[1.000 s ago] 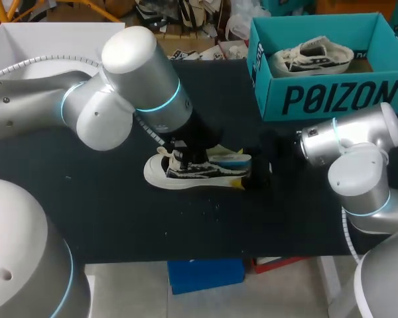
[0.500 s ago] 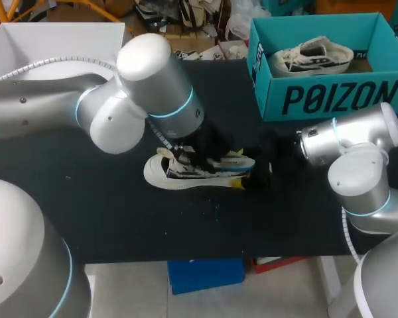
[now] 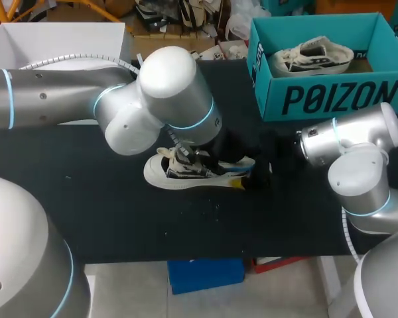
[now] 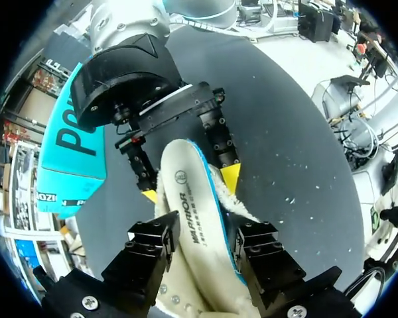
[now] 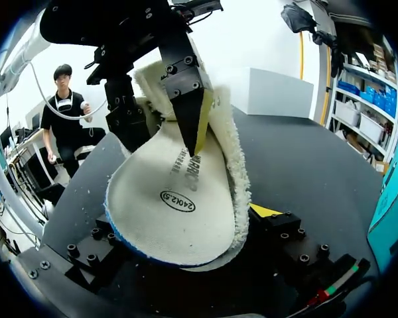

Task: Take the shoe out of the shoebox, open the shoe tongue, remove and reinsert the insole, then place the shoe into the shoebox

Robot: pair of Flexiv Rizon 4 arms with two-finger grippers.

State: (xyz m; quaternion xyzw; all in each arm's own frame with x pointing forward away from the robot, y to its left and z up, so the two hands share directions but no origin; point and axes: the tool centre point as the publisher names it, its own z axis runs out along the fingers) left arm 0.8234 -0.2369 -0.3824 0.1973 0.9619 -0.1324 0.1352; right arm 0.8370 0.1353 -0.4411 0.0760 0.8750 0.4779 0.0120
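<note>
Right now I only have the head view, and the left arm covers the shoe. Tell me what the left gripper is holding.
Observer: The left gripper is shut on the insole, clamping it across its width.
Operator: Report the right gripper.
Observer: The right gripper is shut on the heel end of the shoe, straddling its fleecy collar.
Operator: Describe how the insole lies.
Observer: Its printed side faces up and its rounded end overhangs the right gripper. I cannot see whether its other end is inside the shoe.
</note>
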